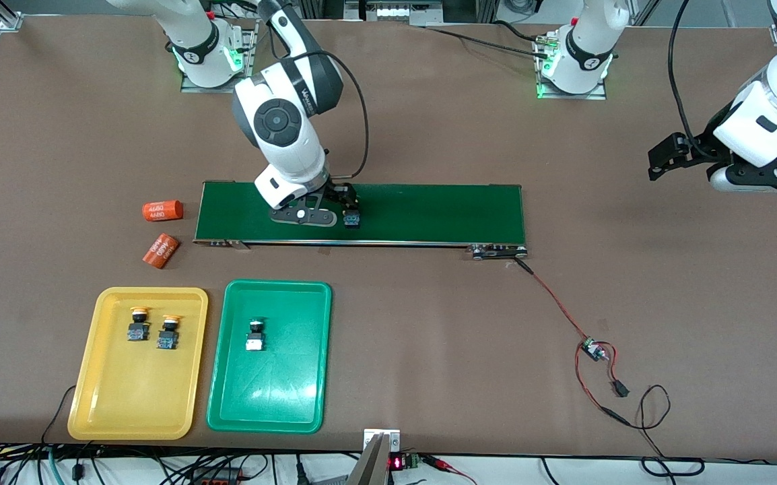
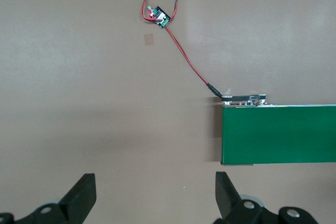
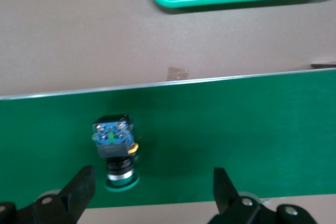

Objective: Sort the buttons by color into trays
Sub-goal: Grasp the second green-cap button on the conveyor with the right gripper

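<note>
Button (image 3: 114, 150) with a green cap lies on the belt (image 3: 236, 135) between the wide-open, empty fingers (image 3: 79, 187) of the right gripper (image 3: 152, 192); left gripper (image 2: 155, 195) waits wide open over bare table (image 2: 79, 103).

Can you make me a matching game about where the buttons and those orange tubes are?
Things:
1. Two orange-capped buttons
2. Lone green button
3. Button under the right tool
4. Orange tubes

Places:
A. On the belt
B. In the yellow tray
C. On the bare table, at the belt's end toward the right arm
D. In the green tray

Pairs: 1-B, 2-D, 3-A, 4-C
</note>
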{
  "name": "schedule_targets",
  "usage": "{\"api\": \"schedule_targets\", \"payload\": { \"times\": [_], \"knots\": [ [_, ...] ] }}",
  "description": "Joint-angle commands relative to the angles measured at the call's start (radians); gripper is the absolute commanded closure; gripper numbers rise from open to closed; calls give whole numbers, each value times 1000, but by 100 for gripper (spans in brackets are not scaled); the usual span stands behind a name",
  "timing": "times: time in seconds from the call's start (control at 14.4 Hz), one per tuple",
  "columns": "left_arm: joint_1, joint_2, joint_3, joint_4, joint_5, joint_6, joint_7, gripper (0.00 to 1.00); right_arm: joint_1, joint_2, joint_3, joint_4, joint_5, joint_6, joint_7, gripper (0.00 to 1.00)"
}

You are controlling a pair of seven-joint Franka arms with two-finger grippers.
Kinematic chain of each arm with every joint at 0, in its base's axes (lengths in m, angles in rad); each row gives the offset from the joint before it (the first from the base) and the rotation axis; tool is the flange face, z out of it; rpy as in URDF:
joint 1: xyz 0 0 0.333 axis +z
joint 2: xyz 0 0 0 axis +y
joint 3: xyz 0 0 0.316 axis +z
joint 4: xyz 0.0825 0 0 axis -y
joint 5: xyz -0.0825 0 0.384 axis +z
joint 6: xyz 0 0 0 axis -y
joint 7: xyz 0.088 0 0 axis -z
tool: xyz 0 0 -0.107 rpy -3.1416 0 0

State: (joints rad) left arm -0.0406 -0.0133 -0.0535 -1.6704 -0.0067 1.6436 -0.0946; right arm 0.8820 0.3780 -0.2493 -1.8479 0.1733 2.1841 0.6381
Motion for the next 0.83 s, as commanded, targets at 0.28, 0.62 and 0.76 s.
{"api": "schedule_targets", "payload": {
  "times": [0.28,0.62,0.76],
  "knots": [
    [-1,0,0,17,14,-19,9,0,31,64,-2,3,-17,6,5,0],
    [-2,0,0,17,14,-21,6,0,15,125,-2,9,-14,57,3,0],
    [-2,1,0,17,16,-21,7,0,14,134,-2,10,-12,77,-1,8]
  ]
}}
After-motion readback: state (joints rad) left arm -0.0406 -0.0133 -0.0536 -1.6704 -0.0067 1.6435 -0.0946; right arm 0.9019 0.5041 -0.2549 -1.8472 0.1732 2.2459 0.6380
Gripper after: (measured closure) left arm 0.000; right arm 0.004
